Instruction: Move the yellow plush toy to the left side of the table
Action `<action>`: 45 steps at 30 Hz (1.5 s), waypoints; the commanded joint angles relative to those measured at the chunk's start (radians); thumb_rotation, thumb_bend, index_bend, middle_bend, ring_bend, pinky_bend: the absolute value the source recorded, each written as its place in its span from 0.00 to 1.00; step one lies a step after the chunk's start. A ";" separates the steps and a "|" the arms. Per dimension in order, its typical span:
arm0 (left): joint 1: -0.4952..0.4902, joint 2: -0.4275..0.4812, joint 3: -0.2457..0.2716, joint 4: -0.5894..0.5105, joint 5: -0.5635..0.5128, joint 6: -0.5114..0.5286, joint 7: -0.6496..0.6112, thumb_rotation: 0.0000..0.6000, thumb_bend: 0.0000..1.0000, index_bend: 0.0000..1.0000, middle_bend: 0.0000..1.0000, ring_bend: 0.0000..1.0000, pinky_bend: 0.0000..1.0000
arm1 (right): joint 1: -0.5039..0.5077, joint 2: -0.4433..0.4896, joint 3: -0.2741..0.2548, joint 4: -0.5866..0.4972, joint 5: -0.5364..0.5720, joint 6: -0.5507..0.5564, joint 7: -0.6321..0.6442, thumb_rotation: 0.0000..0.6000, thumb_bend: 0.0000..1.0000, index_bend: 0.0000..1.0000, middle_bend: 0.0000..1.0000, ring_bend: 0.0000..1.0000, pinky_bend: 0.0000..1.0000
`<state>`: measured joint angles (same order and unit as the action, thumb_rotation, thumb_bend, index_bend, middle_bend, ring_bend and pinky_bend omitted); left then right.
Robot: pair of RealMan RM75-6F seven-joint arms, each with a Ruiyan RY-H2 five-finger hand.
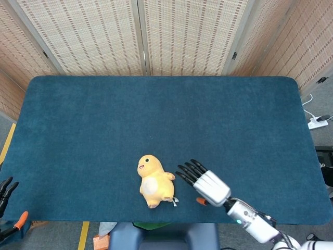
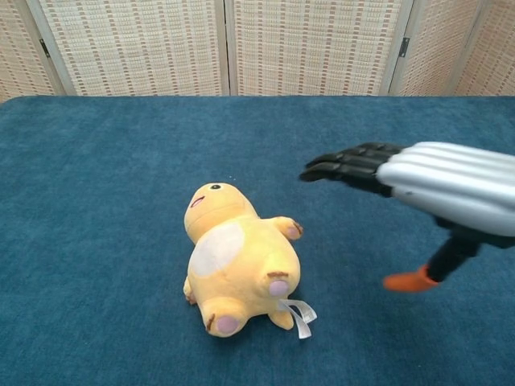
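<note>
table (image 1: 78,120) left half bare – only plush toy (image 1: 153,181) near front edge

A table (image 1: 78,114) covered in dark teal cloth carries a yellow plush toy (image 1: 153,181) lying on its back near the front edge.

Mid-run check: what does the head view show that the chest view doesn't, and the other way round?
Only the head view shows the whole table, the left hand off its left edge, and a power strip on the floor. Only the chest view shows the yellow plush toy with its white tag up close. Both show the toy lying free and the right hand open beside it.
</note>
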<state>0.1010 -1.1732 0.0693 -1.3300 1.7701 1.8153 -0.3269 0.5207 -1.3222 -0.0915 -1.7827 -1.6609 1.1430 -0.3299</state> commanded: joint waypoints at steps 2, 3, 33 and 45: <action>-0.069 -0.005 0.024 -0.044 0.136 -0.019 0.042 1.00 0.33 0.00 0.05 0.04 0.24 | -0.335 0.119 -0.174 0.200 -0.114 0.455 0.223 1.00 0.09 0.00 0.00 0.00 0.00; -0.088 -0.001 0.032 -0.071 0.171 -0.039 0.069 1.00 0.32 0.00 0.05 0.04 0.24 | -0.370 0.116 -0.182 0.244 -0.104 0.493 0.272 1.00 0.09 0.00 0.00 0.00 0.00; -0.631 -0.484 -0.266 -0.450 -0.300 -1.019 1.069 1.00 0.23 0.01 0.00 0.00 0.07 | -0.658 0.014 -0.087 0.935 0.059 0.604 1.111 1.00 0.11 0.00 0.00 0.00 0.00; -0.745 -0.597 -0.249 -0.308 -0.532 -1.003 1.149 1.00 0.33 0.37 0.38 0.30 0.66 | -0.677 -0.016 -0.034 1.035 0.073 0.592 1.231 1.00 0.11 0.00 0.00 0.00 0.00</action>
<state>-0.6375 -1.7490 -0.1938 -1.6543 1.2275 0.7617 0.8093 -0.1547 -1.3366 -0.1267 -0.7489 -1.5874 1.7356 0.9003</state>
